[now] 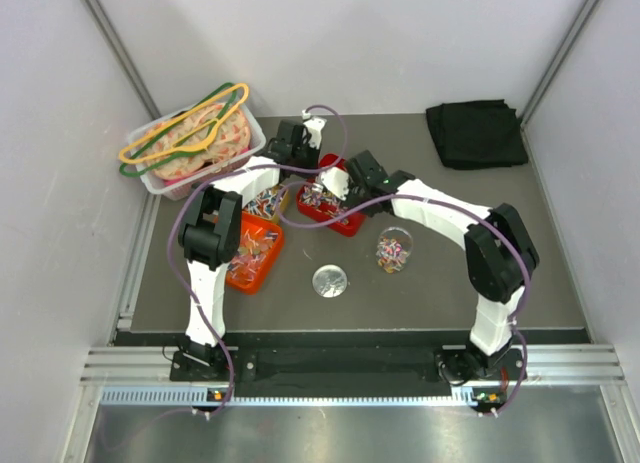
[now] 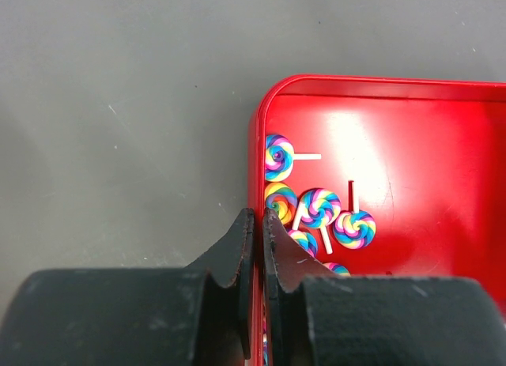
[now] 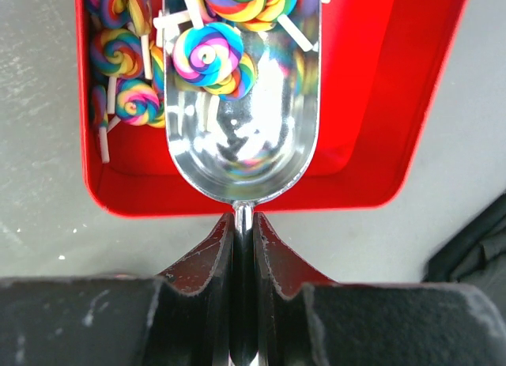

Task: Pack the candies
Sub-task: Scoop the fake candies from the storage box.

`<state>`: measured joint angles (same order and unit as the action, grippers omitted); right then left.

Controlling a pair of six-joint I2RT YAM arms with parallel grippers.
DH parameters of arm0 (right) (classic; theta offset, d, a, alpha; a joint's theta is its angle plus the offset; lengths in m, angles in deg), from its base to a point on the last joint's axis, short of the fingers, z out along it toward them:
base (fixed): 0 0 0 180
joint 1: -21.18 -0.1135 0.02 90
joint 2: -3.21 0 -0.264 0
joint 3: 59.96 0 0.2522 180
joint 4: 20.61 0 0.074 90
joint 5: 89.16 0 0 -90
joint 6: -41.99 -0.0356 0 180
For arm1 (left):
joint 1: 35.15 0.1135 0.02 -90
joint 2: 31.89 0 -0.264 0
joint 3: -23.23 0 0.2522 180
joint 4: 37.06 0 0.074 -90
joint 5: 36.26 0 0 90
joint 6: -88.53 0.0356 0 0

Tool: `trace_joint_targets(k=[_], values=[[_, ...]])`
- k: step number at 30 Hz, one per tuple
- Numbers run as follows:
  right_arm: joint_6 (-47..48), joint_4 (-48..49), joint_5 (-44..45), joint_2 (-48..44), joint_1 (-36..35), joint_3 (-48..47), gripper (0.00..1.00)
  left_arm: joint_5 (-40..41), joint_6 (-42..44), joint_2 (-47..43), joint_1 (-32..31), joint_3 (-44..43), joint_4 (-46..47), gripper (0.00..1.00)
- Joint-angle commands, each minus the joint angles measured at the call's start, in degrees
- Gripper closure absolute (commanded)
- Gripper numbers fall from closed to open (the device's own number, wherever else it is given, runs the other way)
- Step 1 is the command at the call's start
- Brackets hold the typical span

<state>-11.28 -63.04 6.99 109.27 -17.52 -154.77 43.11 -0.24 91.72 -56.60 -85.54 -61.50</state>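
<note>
The candies (image 2: 319,206) are small swirl lollipops in many colours, lying in a red tray (image 2: 411,168) at the table's middle (image 1: 345,223). My left gripper (image 2: 258,216) is shut on that tray's side wall, one finger outside and one inside. My right gripper (image 3: 243,216) is shut on the thin handle of a shiny metal scoop (image 3: 241,145). The scoop's bowl sits over the red tray (image 3: 379,105) with a few candies (image 3: 209,54) in it. More candies (image 3: 126,58) lie in the tray's corner beside the scoop.
A glass jar (image 1: 392,251) partly filled with candies stands right of centre, its round lid (image 1: 330,281) flat on the table nearby. Orange trays of candies (image 1: 255,251) lie at the left. A clear bin with hangers (image 1: 195,138) is at the back left, a black cloth (image 1: 477,133) at the back right.
</note>
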Motion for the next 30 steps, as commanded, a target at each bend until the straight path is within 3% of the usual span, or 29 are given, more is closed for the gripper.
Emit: trace_joint_targets(k=[1, 30], values=[[-1.2, 5.6, -2.4, -7.1, 1.2, 1.7, 1.00, -1.9, -1.7, -4.8, 0.2, 0.1, 2.9, 1.00], [0.4, 11.6, -13.6, -22.3, 8.5, 17.3, 1.00, -4.3, -2.9, -4.6, 1.0, 0.1, 2.5, 1.00]])
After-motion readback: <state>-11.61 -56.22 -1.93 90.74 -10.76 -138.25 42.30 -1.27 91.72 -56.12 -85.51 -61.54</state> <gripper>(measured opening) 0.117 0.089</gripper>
